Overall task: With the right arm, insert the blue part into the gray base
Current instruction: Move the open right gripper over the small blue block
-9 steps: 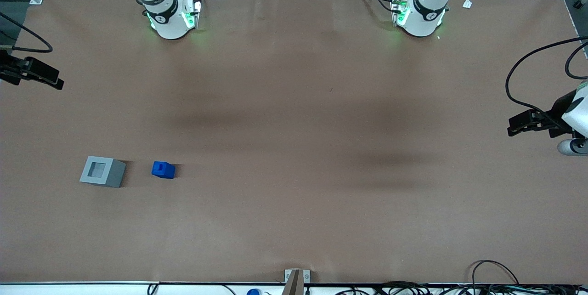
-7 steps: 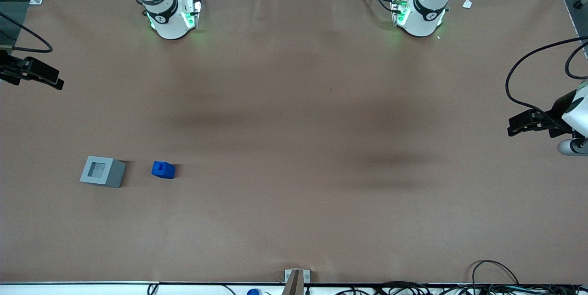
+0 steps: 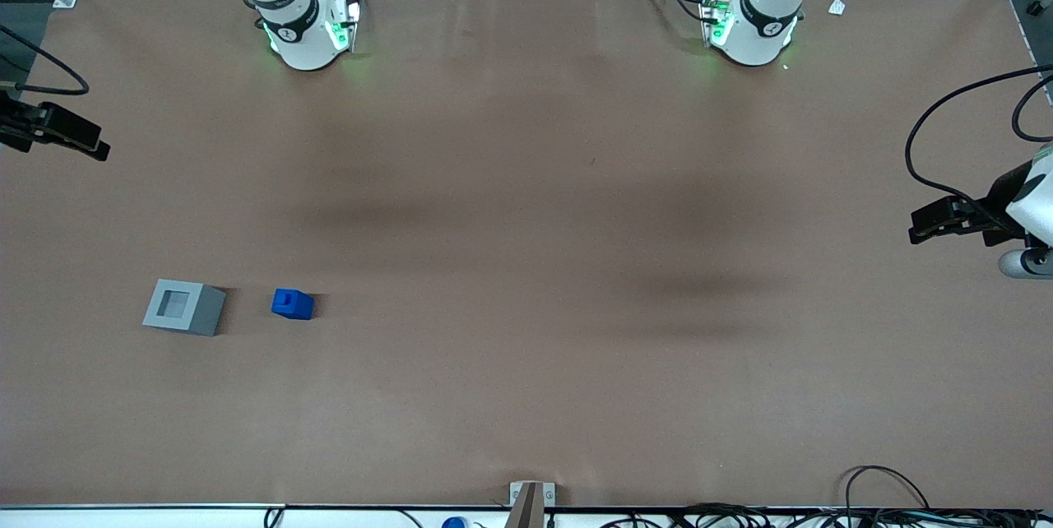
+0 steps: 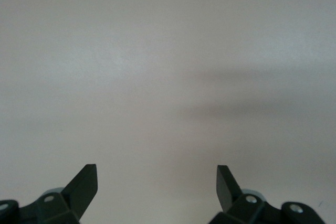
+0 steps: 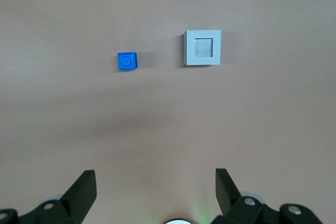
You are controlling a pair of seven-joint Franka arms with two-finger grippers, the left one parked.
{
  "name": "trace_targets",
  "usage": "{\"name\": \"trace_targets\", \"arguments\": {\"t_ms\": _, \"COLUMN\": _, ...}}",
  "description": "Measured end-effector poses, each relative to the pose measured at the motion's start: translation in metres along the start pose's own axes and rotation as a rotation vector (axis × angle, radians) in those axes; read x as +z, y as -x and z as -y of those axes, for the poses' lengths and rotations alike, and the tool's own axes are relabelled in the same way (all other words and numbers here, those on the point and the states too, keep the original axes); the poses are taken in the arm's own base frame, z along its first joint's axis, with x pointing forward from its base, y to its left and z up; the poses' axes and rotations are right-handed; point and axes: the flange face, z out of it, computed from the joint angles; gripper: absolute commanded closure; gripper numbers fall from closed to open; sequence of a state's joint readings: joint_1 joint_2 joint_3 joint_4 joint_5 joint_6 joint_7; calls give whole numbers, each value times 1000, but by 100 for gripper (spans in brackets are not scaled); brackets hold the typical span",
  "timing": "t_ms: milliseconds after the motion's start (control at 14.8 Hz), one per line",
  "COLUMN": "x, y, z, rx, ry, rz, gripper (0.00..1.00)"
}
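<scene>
The blue part (image 3: 292, 303) stands on the brown table beside the gray base (image 3: 183, 307), a short gap between them. The base's square recess faces up and holds nothing. My right gripper (image 3: 97, 149) hangs high at the working arm's end of the table, farther from the front camera than both parts and well apart from them. In the right wrist view the gripper (image 5: 156, 176) is open and empty, looking down on the blue part (image 5: 127, 61) and the gray base (image 5: 202, 48).
The two arm bases (image 3: 306, 34) (image 3: 753, 26) stand at the table's edge farthest from the front camera. A metal bracket (image 3: 531, 495) and cables (image 3: 888, 503) lie along the nearest edge. A small white scrap (image 3: 837, 6) lies near the parked arm's base.
My right gripper has shifted slightly toward the working arm's end of the table. The blue part and the gray base have not moved.
</scene>
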State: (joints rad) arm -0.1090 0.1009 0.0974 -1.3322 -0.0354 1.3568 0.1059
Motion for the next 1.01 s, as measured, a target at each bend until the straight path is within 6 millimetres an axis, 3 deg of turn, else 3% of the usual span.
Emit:
{"name": "trace_targets", "arguments": {"t_ms": 405, "x": -1, "y": 3, "z": -2, "rx": 4, "ry": -2, "rz": 6, "gripper": 0}}
{"name": "trace_targets", "arguments": {"t_ms": 608, "x": 11, "y": -10, "z": -13, "rx": 27, "ry": -61, "rz": -29, "gripper": 0}}
{"name": "trace_targets", "arguments": {"t_ms": 811, "x": 37, "y": -29, "z": -20, "rx": 43, "ry": -80, "rz": -33, "gripper": 0}}
{"name": "trace_targets", "arguments": {"t_ms": 1014, "x": 88, "y": -57, "z": -8, "rx": 17, "ry": -84, "rz": 29, "gripper": 0}}
